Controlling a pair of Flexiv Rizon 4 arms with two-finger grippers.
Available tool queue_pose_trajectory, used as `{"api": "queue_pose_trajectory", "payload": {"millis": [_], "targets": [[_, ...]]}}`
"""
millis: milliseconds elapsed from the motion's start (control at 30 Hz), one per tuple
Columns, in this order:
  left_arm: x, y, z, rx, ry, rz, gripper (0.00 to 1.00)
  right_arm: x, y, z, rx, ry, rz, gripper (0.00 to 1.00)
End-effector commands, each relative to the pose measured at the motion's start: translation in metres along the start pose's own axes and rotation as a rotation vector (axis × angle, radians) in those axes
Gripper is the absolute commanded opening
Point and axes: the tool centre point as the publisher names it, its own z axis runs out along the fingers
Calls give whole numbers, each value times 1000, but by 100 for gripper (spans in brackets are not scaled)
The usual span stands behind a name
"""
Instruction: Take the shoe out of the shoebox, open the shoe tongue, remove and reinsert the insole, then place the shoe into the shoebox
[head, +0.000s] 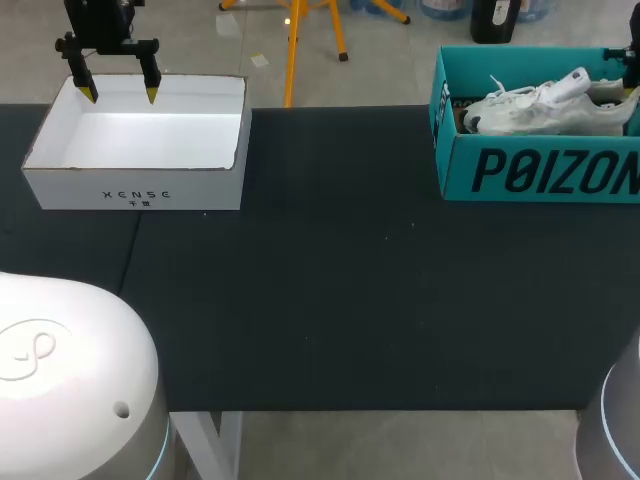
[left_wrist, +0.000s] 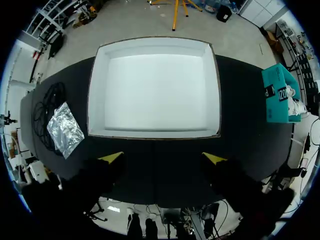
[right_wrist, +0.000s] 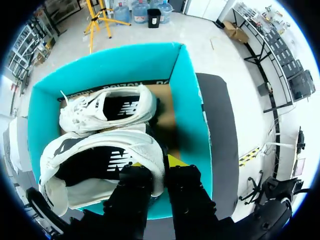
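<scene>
Right wrist view: inside the teal shoebox (right_wrist: 190, 115), the near shoe (right_wrist: 95, 150) has its heel wall clamped between the right gripper (right_wrist: 159, 167) fingers (right_wrist: 186, 184); one yellow tip is hidden inside the shoe. Head view: the shoebox's right end is cut off, and the right gripper above it shows only as a sliver.

Bright, even light from overhead, some glare

The white box (head: 140, 190) glares hard inside and is nearly washed out in the left wrist view, while the black mat (head: 330, 300) just soaks the light up. The left gripper (left_wrist: 162, 159) is a dark silhouette, only its yellow tips lit. In the teal box (right_wrist: 192, 115) the shoe (right_wrist: 115, 139) stays bright, with deep shadow beside it.
</scene>
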Motion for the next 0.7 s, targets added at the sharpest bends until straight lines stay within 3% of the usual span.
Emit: {"api": "queue_pose_trajectory", "payload": {"millis": [33,200,367,533,667,700], "targets": [[0,0,0,0,0,0,100,1,-3,-53,-11,-17,24,0],[0,0,0,0,0,0,100,-1,-10,-93,-27,5,38,0],[0,0,0,0,0,0,100,-1,-31,-130,-54,20,33,0],[0,0,0,0,0,0,100,11,-73,-152,-83,20,6,0],[0,0,0,0,0,0,100,35,-117,-157,-112,-37,27,0],[0,0,0,0,0,0,100,42,-127,-157,-112,-9,28,0]]}}
